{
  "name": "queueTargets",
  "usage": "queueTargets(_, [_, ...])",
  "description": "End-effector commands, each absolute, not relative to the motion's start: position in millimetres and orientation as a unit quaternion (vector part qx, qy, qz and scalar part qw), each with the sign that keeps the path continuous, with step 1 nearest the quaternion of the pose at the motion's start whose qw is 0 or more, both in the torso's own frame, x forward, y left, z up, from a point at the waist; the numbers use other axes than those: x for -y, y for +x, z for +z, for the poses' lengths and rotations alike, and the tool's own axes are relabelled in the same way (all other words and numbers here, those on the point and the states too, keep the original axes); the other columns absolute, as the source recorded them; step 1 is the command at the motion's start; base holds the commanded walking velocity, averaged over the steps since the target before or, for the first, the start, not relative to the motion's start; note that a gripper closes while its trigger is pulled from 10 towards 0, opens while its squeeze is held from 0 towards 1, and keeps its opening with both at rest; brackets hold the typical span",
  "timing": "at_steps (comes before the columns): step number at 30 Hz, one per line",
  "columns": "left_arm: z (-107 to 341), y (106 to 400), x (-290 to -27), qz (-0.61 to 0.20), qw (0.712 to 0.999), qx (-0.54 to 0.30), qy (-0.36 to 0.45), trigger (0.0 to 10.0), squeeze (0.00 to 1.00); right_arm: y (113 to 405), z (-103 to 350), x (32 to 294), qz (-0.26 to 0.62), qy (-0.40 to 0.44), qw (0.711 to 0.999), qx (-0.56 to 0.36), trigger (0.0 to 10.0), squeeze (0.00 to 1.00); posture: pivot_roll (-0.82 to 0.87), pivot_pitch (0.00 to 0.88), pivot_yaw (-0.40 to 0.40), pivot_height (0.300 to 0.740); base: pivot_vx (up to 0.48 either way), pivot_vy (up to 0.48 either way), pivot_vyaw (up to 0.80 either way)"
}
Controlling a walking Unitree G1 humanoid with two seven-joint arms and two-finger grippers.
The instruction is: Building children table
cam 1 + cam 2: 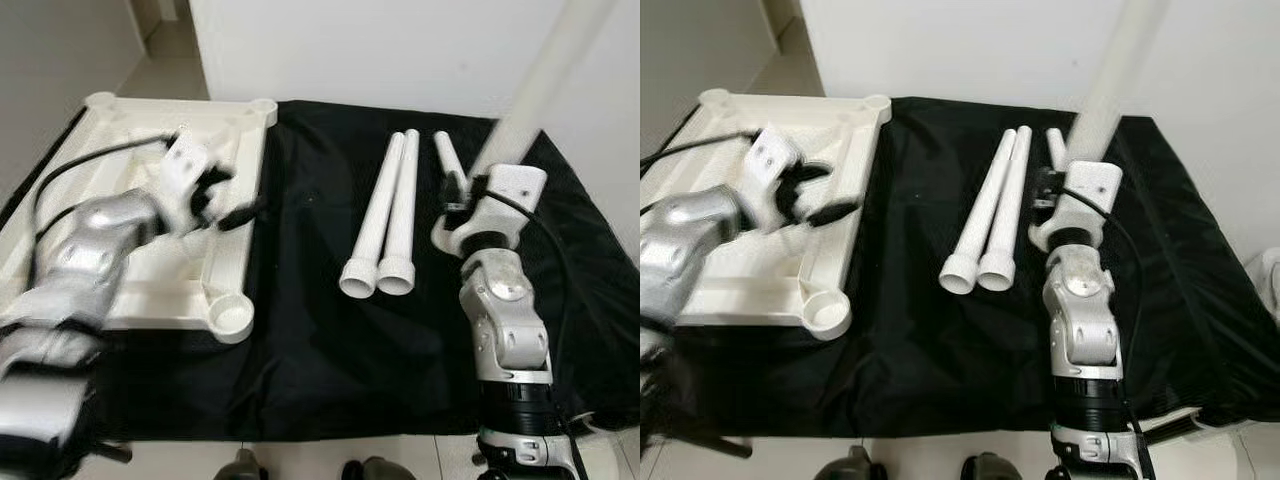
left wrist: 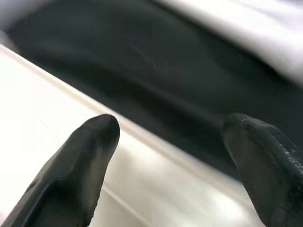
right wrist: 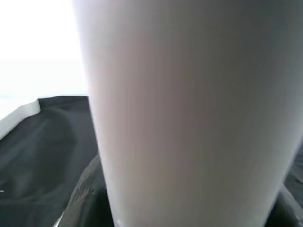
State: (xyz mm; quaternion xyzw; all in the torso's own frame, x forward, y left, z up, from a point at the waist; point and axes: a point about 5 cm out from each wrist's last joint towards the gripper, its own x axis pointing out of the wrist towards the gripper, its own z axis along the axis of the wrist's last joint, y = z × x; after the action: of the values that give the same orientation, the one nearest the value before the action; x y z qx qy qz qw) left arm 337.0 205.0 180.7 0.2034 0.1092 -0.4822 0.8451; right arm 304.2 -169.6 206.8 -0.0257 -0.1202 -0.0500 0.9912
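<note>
A white plastic square tabletop (image 1: pixel 120 290) lies upside down, round corner sockets up, at the left of the black-covered worktop (image 1: pixel 300 340). The left gripper (image 1: pixel 228 197) hovers over its right edge, fingers spread. The right gripper (image 1: pixel 1060 190) clasps a white plastic tube leg (image 1: pixel 1110 85) raised upright. Two matching legs (image 1: pixel 990 215) lie together mid-worktop.

tabletop (image 1: pixel 120 290): plain white
legs (image 1: pixel 385 215): white
cloth (image 1: pixel 310 330): plain black
arms (image 1: pixel 505 320): silver
fingers (image 2: pixel 80 165): black
wall (image 1: pixel 400 50): white
</note>
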Motion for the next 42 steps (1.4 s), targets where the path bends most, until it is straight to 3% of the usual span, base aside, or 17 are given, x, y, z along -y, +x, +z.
queueTargets(1, [177.2,333.4,-202.6,-0.506,0.829,-0.123,0.205,10.0,0.00,303.7,209.5,169.8,-0.048,-0.032,0.991,0.124,10.0,0.00,0.03,0.027,-0.005,0.740,0.000,0.000,0.00])
queueTargets(9, [162.9,331.2,-213.7,-0.489,0.820,-0.159,0.250,10.0,0.00,304.7,210.5,169.3,-0.044,-0.037,0.991,0.125,10.0,0.00,0.03,0.028,-0.010,0.740,0.000,0.000,0.00])
queueTargets(20, [141.8,326.5,-204.2,-0.498,0.787,-0.193,0.307,10.0,0.00,305.2,212.8,170.0,-0.042,-0.041,0.990,0.126,10.0,0.00,0.03,0.031,-0.007,0.740,0.000,0.000,0.00])
queueTargets(32, [115.9,317.3,-159.3,-0.557,0.755,-0.172,0.298,10.0,0.00,305.0,213.3,168.0,-0.038,-0.042,0.990,0.126,10.0,0.00,0.01,0.036,-0.005,0.740,0.000,0.000,0.00])
queueTargets(42, [113.1,324.6,-109.3,-0.550,0.785,-0.111,0.262,10.0,0.00,306.2,213.2,163.8,-0.034,-0.039,0.991,0.127,10.0,0.00,0.00,0.031,-0.003,0.740,0.000,0.000,0.00])
